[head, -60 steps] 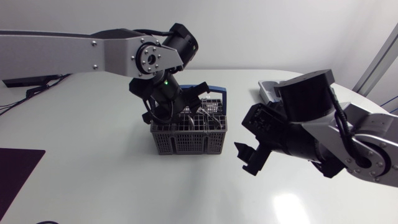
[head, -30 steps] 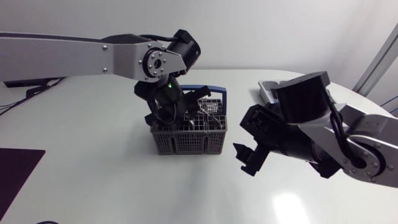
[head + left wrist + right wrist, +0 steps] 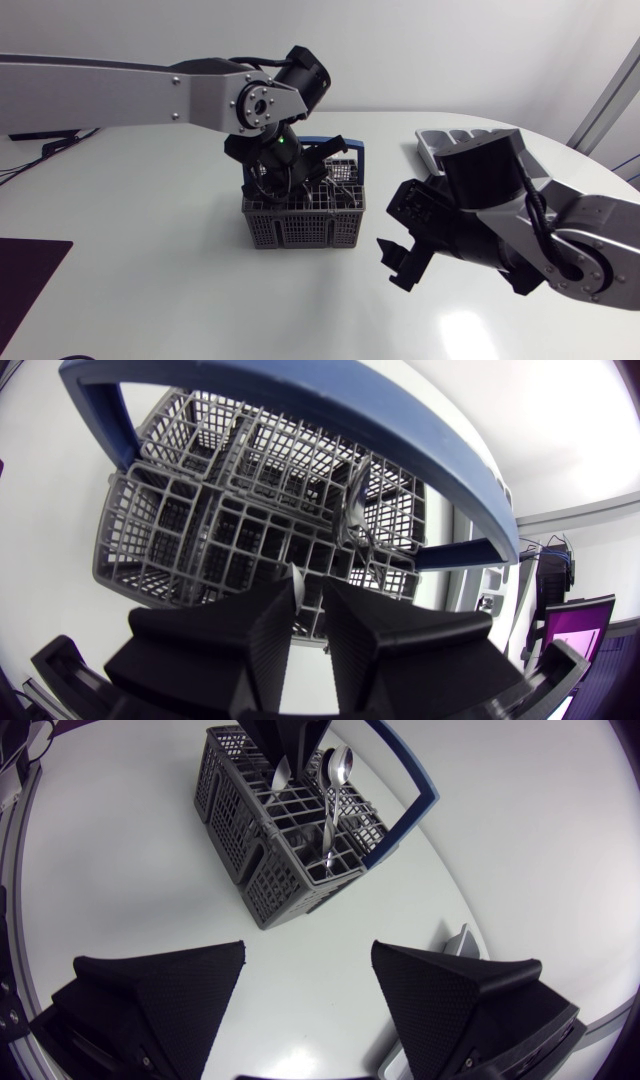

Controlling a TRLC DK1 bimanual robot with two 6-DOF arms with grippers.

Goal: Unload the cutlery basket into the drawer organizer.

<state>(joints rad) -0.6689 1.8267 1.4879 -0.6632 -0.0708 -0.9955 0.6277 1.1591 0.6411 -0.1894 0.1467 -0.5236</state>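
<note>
The grey cutlery basket (image 3: pixel 305 222) with its blue handle (image 3: pixel 352 152) stands mid-table. My left gripper (image 3: pixel 285 177) reaches down into its top. In the left wrist view the left gripper (image 3: pixel 306 585) has its fingers (image 3: pixel 262 645) close together. A thin silver cutlery piece (image 3: pixel 296 595) lies against one of them, and a narrow gap shows at the other. Two spoons (image 3: pixel 335 780) stand upright in the basket (image 3: pixel 285 850) beside the left gripper (image 3: pixel 290 735). My right gripper (image 3: pixel 400 265) hangs open over bare table to the right of the basket. The drawer organizer (image 3: pixel 432 140) lies behind it, mostly hidden.
The basket's blue handle (image 3: pixel 330 430) arches just over my left gripper's fingers. My right arm (image 3: pixel 520 230) fills the table's right side. A corner of the organizer (image 3: pixel 455 945) shows beside my right gripper (image 3: pixel 305 980). A dark mat (image 3: pixel 25 275) lies at the left edge.
My left gripper has shifted right and deeper into the basket, and its fingers have drawn much closer together around a cutlery piece. My right arm has sunk slightly.
</note>
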